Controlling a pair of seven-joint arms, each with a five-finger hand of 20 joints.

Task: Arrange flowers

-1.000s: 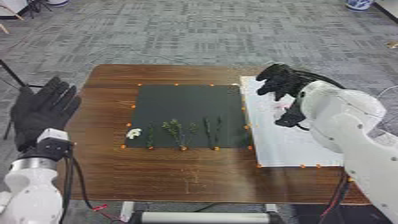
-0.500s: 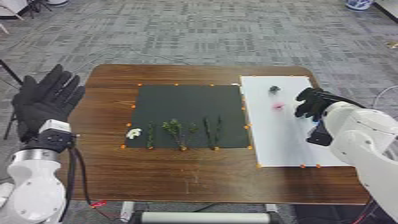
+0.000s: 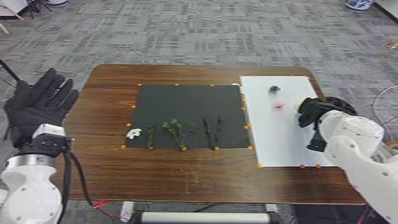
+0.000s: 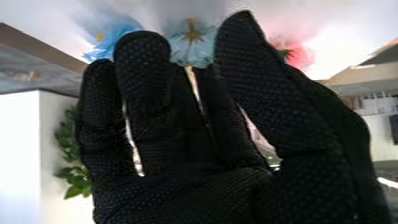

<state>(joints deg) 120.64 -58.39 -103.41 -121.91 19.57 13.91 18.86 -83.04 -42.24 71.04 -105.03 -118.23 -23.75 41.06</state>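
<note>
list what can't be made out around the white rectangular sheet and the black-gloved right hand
- Head view: petals of the dark flower and the pink flower on the sheet, too small.
- Head view: part of the sheet's edge, under the right hand.
- Right wrist view: parts of the blue flower and pale blue flower, behind the fingers.

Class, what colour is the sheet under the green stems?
The sheet is very dark grey, best seen in the head view.
</note>
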